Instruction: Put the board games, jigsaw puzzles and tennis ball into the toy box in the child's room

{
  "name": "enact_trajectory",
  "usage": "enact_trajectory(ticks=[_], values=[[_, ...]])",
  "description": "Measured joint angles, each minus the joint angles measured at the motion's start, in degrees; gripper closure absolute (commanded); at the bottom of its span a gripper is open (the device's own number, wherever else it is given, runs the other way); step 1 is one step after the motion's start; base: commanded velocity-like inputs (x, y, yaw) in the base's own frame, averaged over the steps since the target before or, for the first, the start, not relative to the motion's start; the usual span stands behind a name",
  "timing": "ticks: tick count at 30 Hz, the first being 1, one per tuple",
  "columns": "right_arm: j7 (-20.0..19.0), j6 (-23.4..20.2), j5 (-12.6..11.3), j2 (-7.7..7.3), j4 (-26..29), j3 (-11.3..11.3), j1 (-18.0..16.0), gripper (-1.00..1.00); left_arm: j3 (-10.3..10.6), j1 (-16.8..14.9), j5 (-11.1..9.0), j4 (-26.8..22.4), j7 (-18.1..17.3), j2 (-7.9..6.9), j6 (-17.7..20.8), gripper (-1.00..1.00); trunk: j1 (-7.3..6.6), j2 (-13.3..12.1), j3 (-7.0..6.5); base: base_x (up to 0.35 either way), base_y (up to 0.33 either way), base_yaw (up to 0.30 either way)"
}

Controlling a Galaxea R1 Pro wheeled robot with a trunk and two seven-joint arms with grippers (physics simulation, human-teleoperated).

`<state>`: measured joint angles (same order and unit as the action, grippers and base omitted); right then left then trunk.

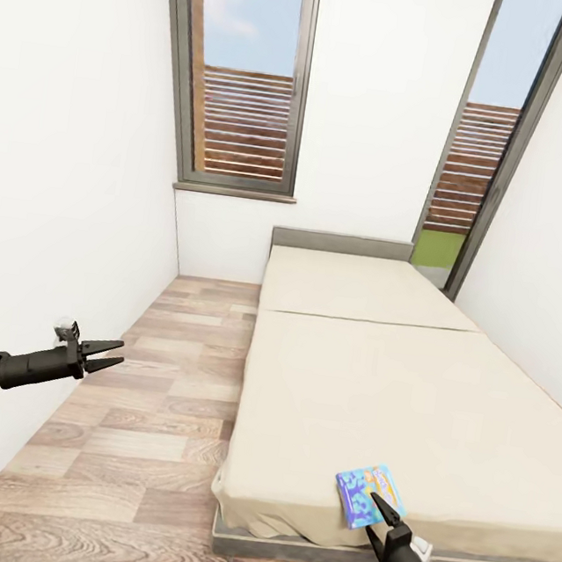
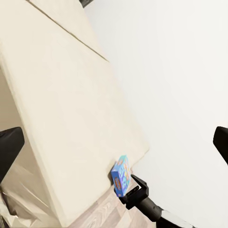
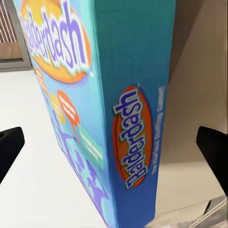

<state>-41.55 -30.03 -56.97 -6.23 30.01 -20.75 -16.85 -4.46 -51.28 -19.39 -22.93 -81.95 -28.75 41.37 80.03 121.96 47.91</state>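
A small blue Balderdash game box point(image 1: 369, 495) lies flat near the foot edge of the low beige-mattressed bed point(image 1: 365, 381), and the right hand point(image 1: 378, 509) reaches it, fingers spread, nothing gripped. The left hand point(image 1: 104, 355) hovers open above the wood plank floor point(image 1: 158, 407) beside the bed.

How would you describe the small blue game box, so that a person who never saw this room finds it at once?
Start at the low wide bed with the beige mattress under the tall windows. Go to its foot, near corner, by the right gripper. The small blue board game box stands out as the one colourful item there, lettered "Balderdash" in an orange oval.
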Motion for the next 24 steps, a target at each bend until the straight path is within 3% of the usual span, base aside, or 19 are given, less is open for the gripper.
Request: enact_trajectory(ticks=[24], values=[[-0.1, -0.1, 0.1, 0.1, 0.0, 0.1, 0.3, -1.0, 0.0, 0.0, 0.0, 0.0, 0.0, 0.05, 0.0, -1.0, 0.01, 0.0, 0.0, 0.006, 0.003, 0.0]])
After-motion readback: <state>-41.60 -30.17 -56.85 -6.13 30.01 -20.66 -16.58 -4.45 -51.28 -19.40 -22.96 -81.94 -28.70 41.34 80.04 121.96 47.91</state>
